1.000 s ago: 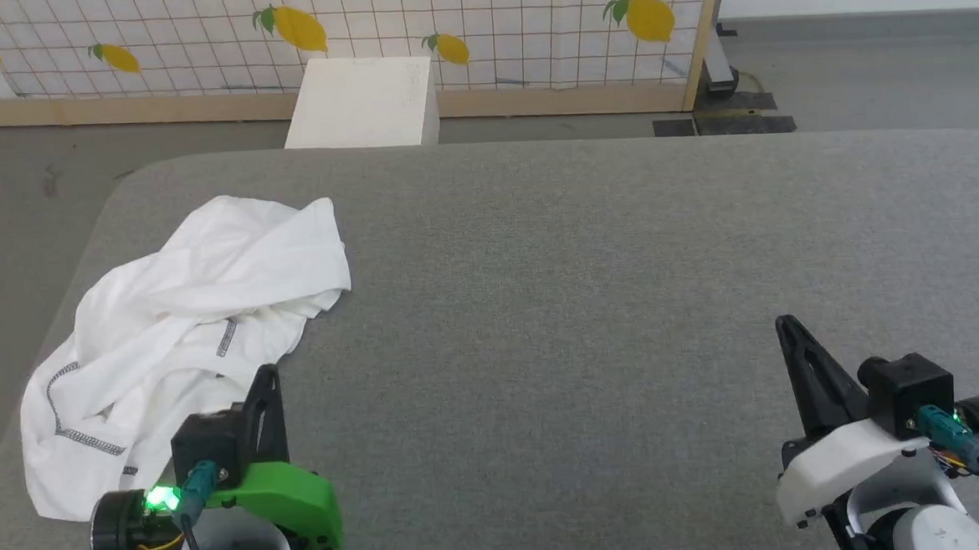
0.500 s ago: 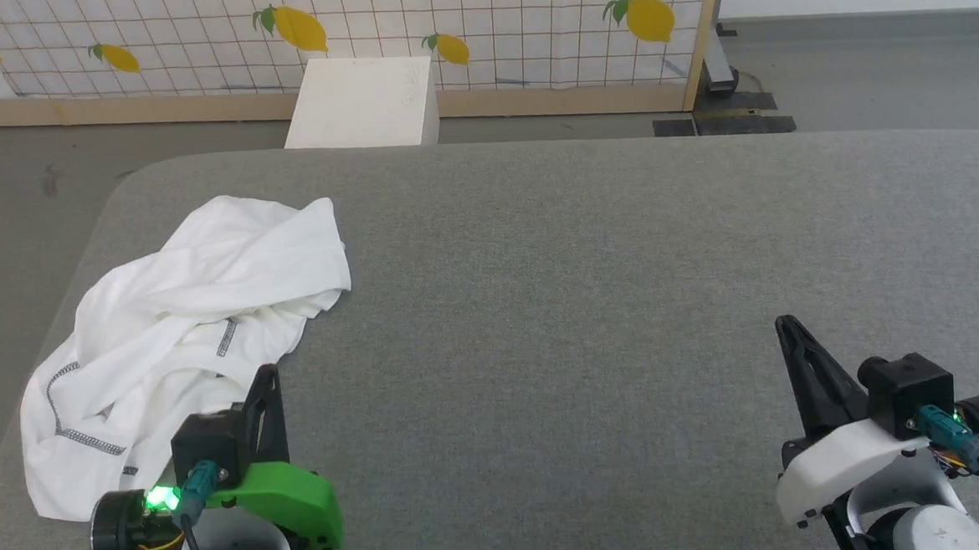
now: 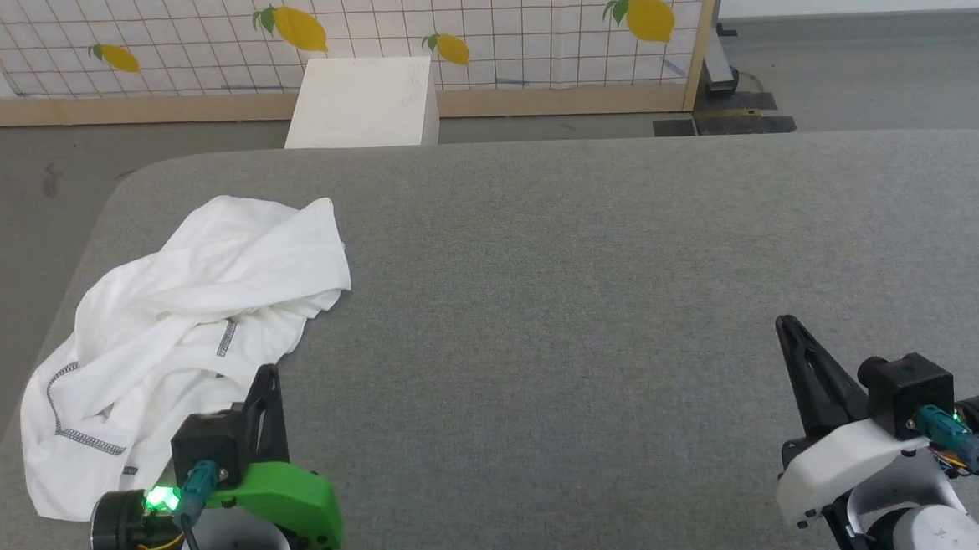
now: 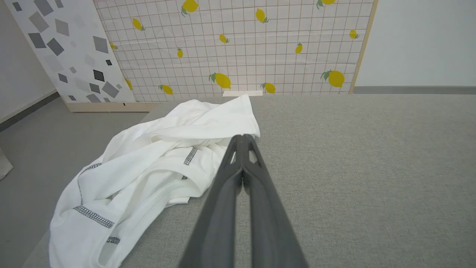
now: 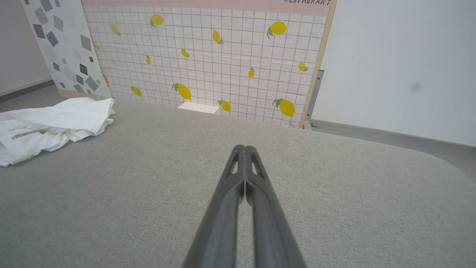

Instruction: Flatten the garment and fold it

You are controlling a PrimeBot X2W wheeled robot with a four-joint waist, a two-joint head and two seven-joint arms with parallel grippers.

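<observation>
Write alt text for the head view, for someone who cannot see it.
A crumpled white T-shirt lies at the left of a grey padded table, unfolded. The robot's left claw and right claw, both shut and empty, sit at the bottom corners; a white box stands beyond, before a lemon-patterned screen.

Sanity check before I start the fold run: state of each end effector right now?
Left end effector: closed, holding nothing, T-shirt not gripped.
Right end effector: closed, holding nothing.
</observation>
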